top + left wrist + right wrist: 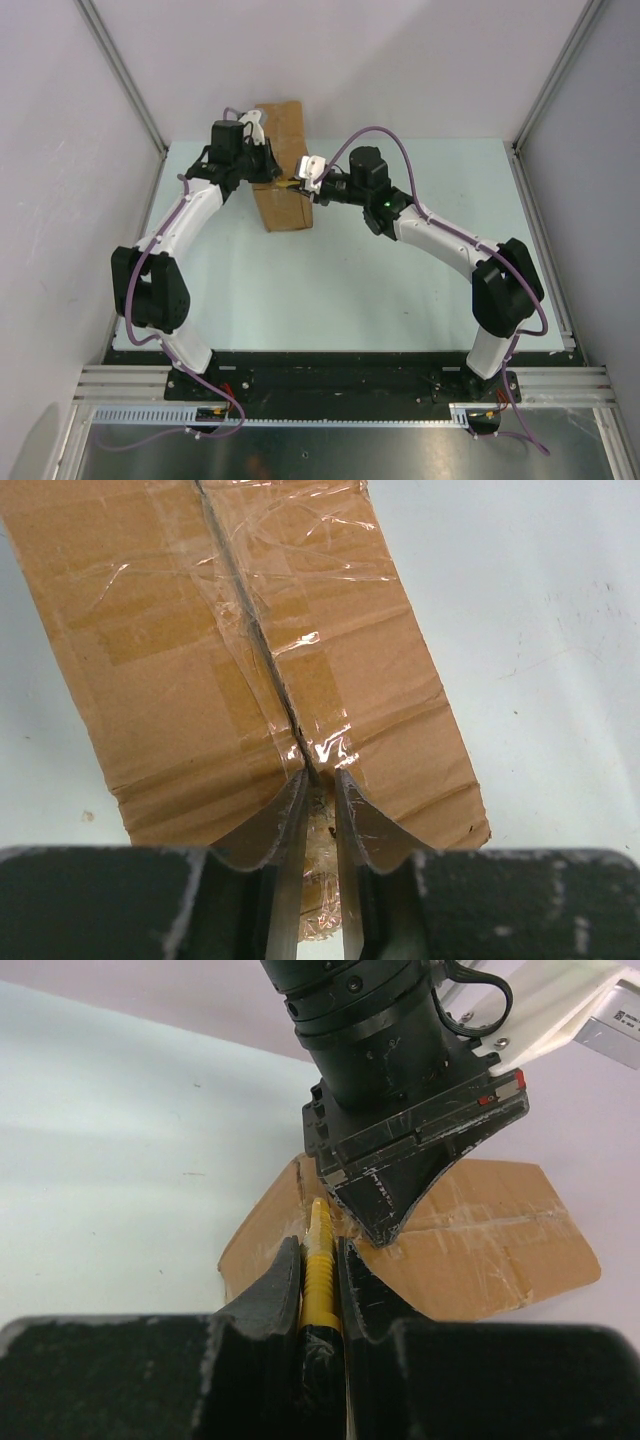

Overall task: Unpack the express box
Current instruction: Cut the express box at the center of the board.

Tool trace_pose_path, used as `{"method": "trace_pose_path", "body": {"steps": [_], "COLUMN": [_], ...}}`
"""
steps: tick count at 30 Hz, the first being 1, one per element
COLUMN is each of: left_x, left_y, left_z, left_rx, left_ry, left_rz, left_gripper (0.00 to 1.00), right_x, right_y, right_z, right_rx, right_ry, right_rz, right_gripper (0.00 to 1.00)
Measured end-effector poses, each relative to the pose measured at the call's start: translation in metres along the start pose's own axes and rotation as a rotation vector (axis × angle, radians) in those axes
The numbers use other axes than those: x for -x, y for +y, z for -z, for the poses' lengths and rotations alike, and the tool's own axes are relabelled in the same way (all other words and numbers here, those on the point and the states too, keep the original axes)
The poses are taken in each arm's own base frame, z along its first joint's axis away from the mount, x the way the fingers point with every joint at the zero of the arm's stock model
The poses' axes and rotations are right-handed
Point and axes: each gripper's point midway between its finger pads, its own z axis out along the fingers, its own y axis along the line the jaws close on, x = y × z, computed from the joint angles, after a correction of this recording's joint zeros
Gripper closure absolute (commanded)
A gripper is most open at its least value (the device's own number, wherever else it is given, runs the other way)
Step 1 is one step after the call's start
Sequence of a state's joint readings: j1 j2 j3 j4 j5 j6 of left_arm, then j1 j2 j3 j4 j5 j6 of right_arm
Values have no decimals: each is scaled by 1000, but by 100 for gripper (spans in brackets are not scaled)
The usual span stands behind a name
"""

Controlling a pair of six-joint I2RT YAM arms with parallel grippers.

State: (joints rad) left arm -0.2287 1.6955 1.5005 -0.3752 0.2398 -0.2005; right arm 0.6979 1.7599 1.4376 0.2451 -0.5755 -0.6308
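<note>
At the far middle of the bench (pixel 400 290) lies the box (pixel 284 208), its long side running away from my bases and set a little askew. My left jaws hang over it, toward its left edge in the overhead view, tips down on the top face. From my left wrist I see the taped seam (pixel 245 630) run down the middle of the box and end right between those jaws, close to one short end of the box. They stand nearly together with only a thin gap between them. Some crumpled clear tape (pixel 320 830) shows in that gap. I cannot tell whether they pinch it or merely rest on the cardboard.

My right jaws sit at the box's right side. They are closed tight on the knife (pixel 319 1260). Its yellow body is clamped between them, and its front end points at the box's edge, just beside the tips of my left jaws. The cardboard there is creased and shiny with tape. Both sets of jaws are near each other at the box.
</note>
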Motion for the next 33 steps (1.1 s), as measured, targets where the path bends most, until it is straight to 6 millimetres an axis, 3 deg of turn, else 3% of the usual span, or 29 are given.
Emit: {"method": "trace_pose_path", "body": {"steps": [33], "left_x": [-2], "left_y": [2], "left_z": [-4], "left_rx": [-10], "left_ry": [-21], "left_rz": [-13], "left_gripper": [82], "right_x": [-23], "right_y": [5], "right_z": [-6], "right_rx": [-2], "right_ry": [53], "right_rz": [-3], "right_gripper": [100]}}
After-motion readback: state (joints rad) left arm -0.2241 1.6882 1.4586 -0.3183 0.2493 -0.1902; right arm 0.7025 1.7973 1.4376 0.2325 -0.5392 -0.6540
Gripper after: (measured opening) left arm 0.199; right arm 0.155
